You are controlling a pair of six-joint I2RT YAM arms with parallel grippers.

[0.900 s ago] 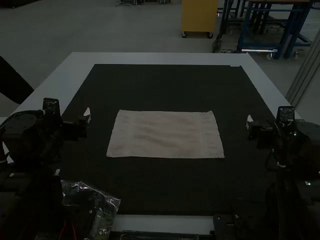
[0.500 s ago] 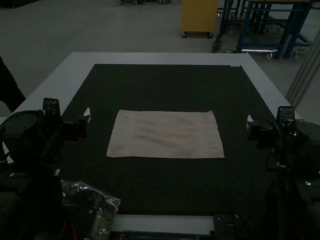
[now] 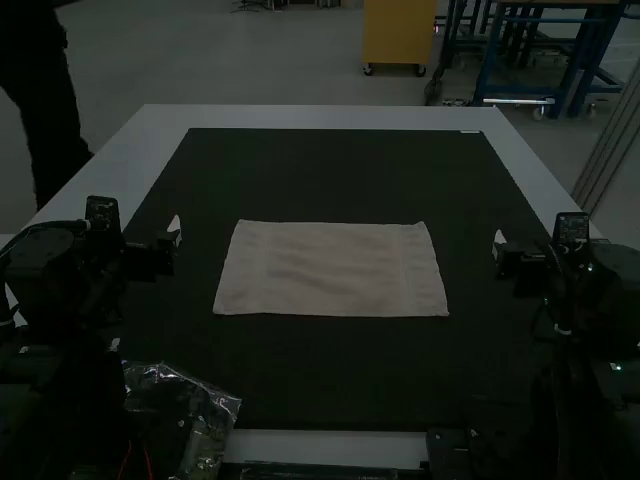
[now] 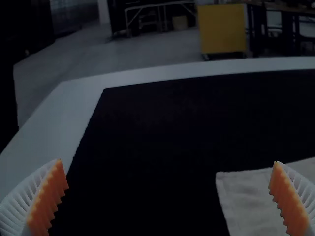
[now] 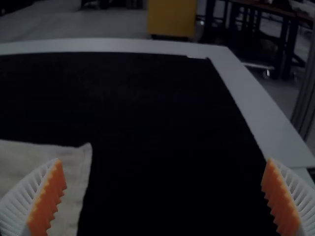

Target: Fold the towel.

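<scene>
Jaws wide, towel (image 3: 330, 268) flat on the mat (image 3: 330, 375)

Left gripper (image 4: 168, 162) and right gripper (image 5: 164, 161) both have their fingers spread well apart, nothing between them, one at each side of the mat. At the mat's middle lies the towel, spread smooth; whether it is one layer or more, I cannot tell. It should be light, soft and limp, hardly slippery and not fragile. Best hold: the two corners nearest the mat's near edge, pinched just inside the hem. Lifted by one corner it would likely sag and skew, so both should rise together, gently taut.
</scene>
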